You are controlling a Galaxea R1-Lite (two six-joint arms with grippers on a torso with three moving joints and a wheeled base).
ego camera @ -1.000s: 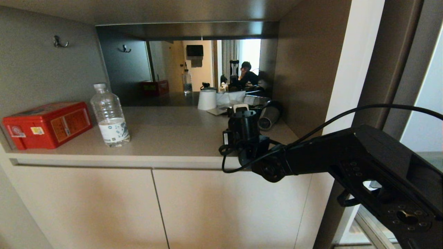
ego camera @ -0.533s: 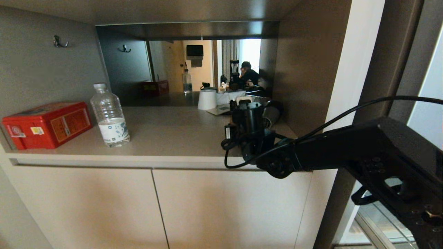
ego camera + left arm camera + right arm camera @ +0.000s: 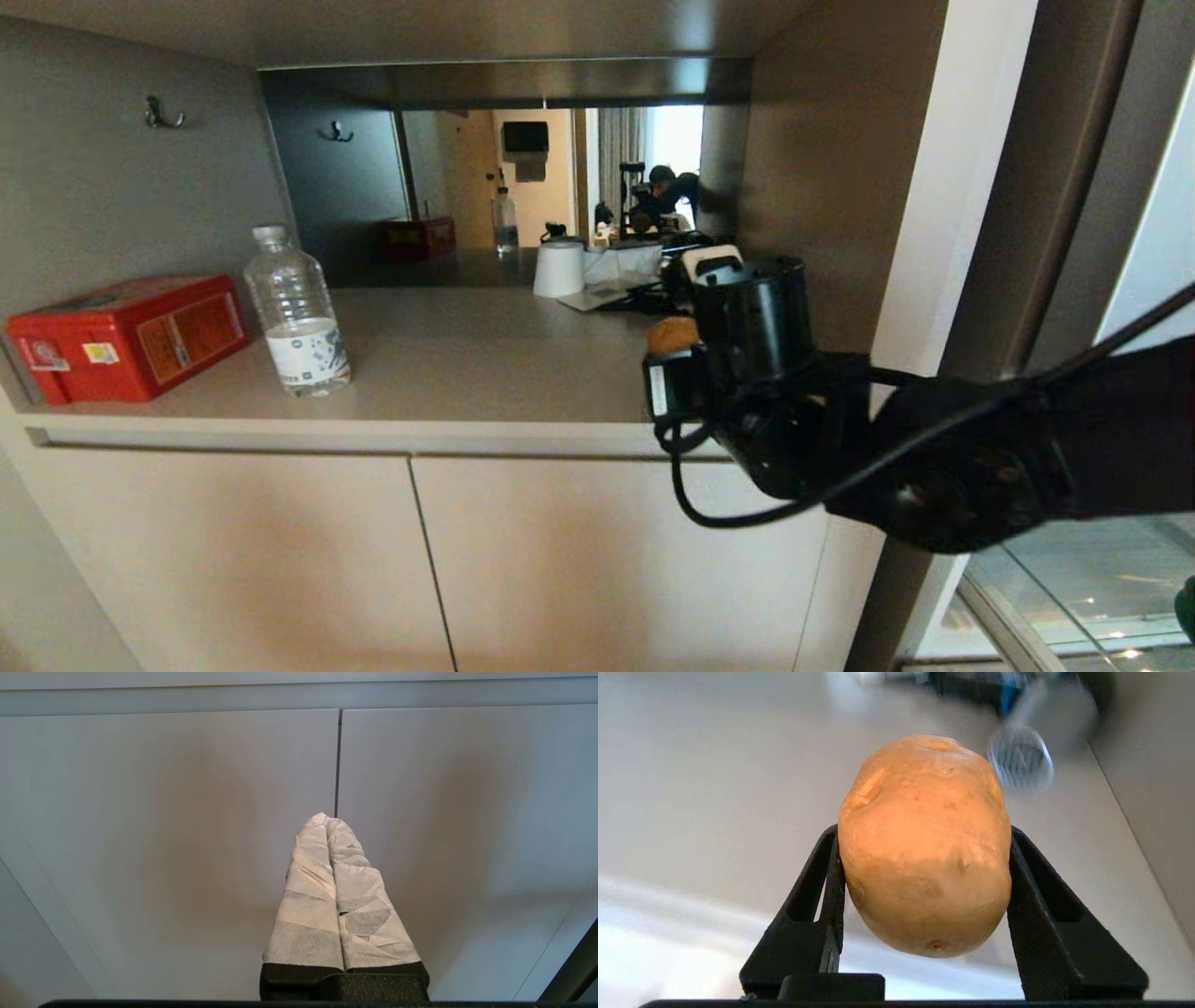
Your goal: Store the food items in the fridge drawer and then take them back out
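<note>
Jaws clamped around potato (image 3: 924,849)

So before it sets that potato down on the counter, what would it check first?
1. Potato held between both fingers of the right pincer: ok.
2. Potato over the counter: ok.
3. Bare counter beneath it: ok.
4. Water bottle and red box far off to the left: ok.
5. Left pincer shut, empty, facing the cabinet doors: ok.
6. Bell pepper's whereabouts: cannot tell.
</note>
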